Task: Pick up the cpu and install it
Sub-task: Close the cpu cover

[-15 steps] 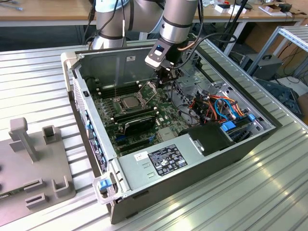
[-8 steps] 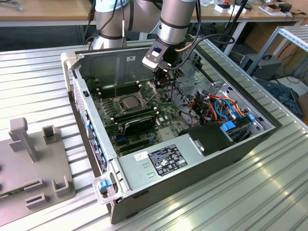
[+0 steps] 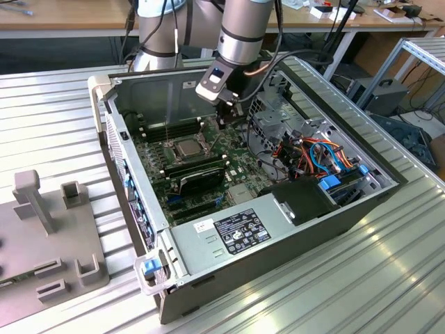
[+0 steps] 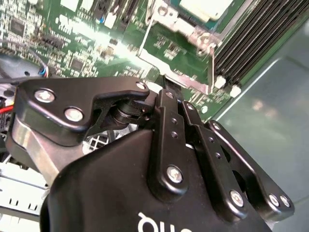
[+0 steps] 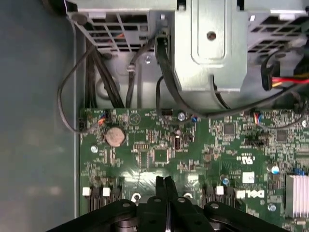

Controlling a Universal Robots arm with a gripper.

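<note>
Here, in the exterior view, a grey stand [image 3: 42,236] sits at the left on the ribbed metal surface [image 3: 55,111]. Next to it lies an open computer box [image 3: 128,167]. Inside is a green board [image 3: 156,158].

The cpu [image 3: 189,147] lies flat in its square metal holder near the middle of that board. It is small, square and silver-grey. Long black memory sticks [image 3: 198,167] lie just beside it, on the near side. A big grey power box [image 3: 229,233] sits at the near edge of the computer box.

The arm [image 3: 243,28] comes down from the top. Its pincer [image 3: 224,124] hangs over the board, near the cpu on the exterior view's right. It is not touching the cpu.

In the first wrist view the pincer [image 5: 166,181] is pinched tight, finger against finger, with nothing between them. A round battery [image 5: 115,136] shows on the board there.

In the second wrist view the cpu [image 4: 205,7] shows pale in its holder, past the black pincer parts.

Further to the exterior view's right stand a metal cage [image 3: 274,115] and a bunch of orange and blue wires [image 3: 323,154].
</note>
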